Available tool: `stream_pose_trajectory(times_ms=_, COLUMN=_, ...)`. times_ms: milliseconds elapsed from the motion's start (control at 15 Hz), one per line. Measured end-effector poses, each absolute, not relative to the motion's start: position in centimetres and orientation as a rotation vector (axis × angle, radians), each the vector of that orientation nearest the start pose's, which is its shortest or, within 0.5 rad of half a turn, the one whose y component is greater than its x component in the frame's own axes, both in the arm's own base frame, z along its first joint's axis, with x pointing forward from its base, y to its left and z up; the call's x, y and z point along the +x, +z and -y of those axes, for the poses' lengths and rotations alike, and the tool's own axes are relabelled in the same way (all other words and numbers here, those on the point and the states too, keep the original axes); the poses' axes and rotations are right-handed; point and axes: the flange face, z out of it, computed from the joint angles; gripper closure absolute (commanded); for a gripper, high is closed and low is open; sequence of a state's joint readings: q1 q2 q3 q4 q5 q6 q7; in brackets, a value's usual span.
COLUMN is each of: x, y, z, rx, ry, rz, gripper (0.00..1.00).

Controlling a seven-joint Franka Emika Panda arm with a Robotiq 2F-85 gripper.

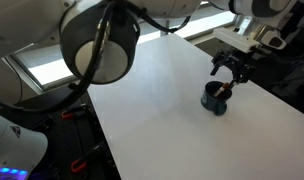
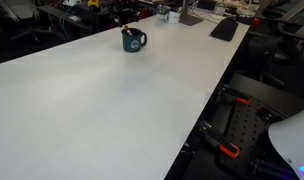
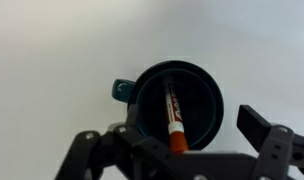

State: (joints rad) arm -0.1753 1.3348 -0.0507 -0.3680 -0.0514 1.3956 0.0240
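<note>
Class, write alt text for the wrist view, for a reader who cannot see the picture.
A dark teal mug, seen from straight above, stands on a white table with an orange-tipped marker leaning inside it. The black fingers of the gripper stand open along the bottom edge, one on each side of the mug.

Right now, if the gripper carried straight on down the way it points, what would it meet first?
Probably the marker, orange end up, in the mug directly below the gripper. Depth is unclear, so the rim could come first.
</note>
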Motion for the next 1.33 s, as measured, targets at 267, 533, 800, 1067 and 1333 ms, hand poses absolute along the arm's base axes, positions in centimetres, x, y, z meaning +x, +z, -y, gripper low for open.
stream_pose_trajectory(times_ms=267, x=75.2, y=21.2, z=15.5, rx=-3.154, ry=0.532, rz=-0.352, gripper=0.00)
stream_pose_trajectory(times_ms=533, x=74.9, y=19.1, z=15.6, rx=-3.146, ry=0.568, rz=-0.357, gripper=0.00)
stream_pose_trajectory(times_ms=800, x=74.8, y=18.4, z=15.7, rx=-3.142, ry=0.585, rz=-0.360, gripper=0.00)
stream_pose_trajectory(times_ms=1067, x=74.8, y=18.4, z=15.7, rx=-3.142, ry=0.585, rz=-0.381, gripper=0.00)
stream_pose_trajectory(times_ms=1333, x=75.1, y=18.9, z=15.6, rx=-3.149, ry=0.542, rz=-0.391, gripper=0.00)
